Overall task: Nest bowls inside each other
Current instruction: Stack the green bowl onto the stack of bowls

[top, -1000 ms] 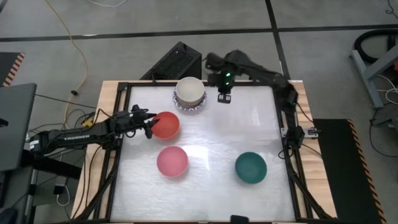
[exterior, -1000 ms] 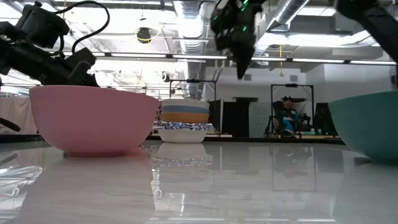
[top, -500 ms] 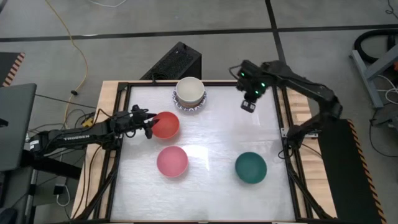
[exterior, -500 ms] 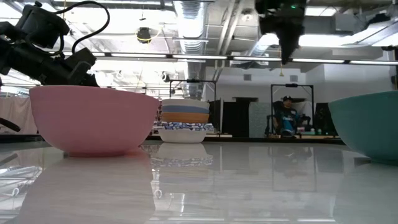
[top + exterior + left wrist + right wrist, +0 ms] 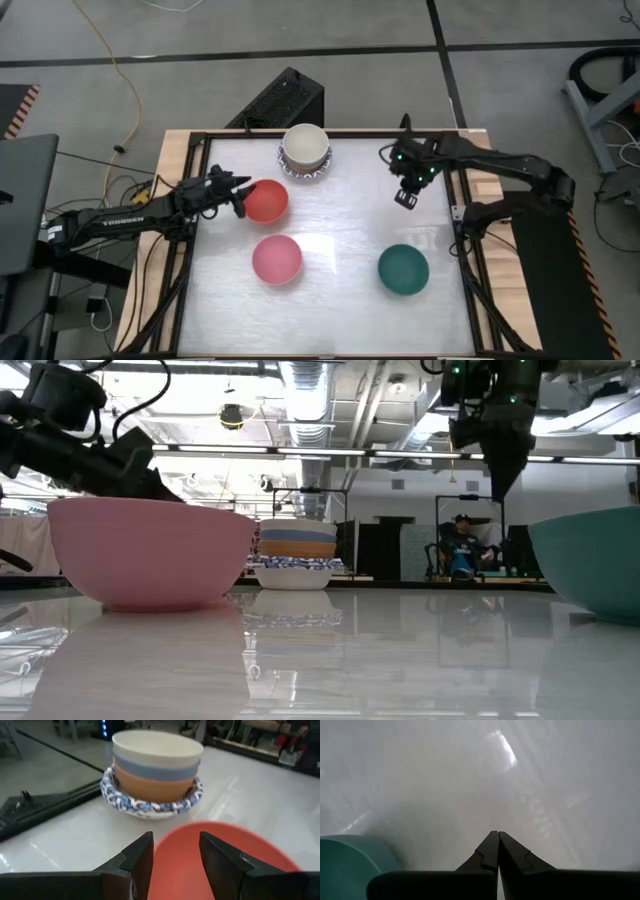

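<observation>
A red bowl (image 5: 267, 200) sits on the white table at the left. My left gripper (image 5: 238, 196) is open and comes level from the left. Its fingers stand on either side of the bowl's left rim (image 5: 172, 845), one outside and one over the inside. Behind it stands a stack (image 5: 305, 148) (image 5: 152, 775): orange, blue and cream bowls nested in a blue-patterned white one. A pink bowl (image 5: 276, 258) (image 5: 150, 550) and a dark green bowl (image 5: 403, 269) (image 5: 350, 862) rest nearer. My right gripper (image 5: 404, 197) (image 5: 497, 488) (image 5: 497, 835) is shut. It points down above bare table beyond the green bowl.
A black box (image 5: 282, 98) lies just past the table's far edge, and a laptop (image 5: 20, 200) is off to the left. The table's black frame (image 5: 455, 190) runs under my right arm. Bare table lies between the four bowl spots. A person (image 5: 462, 545) sits far back in the room.
My right gripper has swung from beside the stack at the far edge toward the table's right and near side. It has sunk lower and rolled, and has stayed shut. My left gripper has tipped a little at the red bowl. No bowl has moved.
</observation>
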Robot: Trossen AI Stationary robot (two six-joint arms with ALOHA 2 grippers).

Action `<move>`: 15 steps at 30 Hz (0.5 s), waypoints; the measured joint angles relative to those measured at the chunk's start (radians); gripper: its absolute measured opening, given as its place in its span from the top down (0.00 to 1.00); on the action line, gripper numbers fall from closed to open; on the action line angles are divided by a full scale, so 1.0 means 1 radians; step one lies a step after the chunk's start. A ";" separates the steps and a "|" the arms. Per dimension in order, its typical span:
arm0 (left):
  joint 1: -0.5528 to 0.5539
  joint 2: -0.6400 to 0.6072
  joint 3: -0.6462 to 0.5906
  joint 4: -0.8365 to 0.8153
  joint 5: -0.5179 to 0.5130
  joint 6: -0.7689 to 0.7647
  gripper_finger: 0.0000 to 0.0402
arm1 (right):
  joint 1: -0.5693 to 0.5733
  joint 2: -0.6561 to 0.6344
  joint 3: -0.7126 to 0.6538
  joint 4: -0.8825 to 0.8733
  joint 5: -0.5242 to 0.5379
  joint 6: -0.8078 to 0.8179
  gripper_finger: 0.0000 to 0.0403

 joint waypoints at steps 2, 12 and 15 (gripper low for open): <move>0.000 0.000 0.009 0.010 -0.002 0.018 0.63 | 0.026 0.000 -0.031 0.036 0.000 0.000 0.93; 0.000 0.000 0.125 -0.047 -0.102 0.174 0.63 | 0.148 0.000 -0.088 0.143 -0.004 0.049 0.93; 0.000 0.000 0.164 -0.120 -0.123 0.206 0.62 | 0.188 0.000 -0.088 0.162 -0.004 0.099 0.90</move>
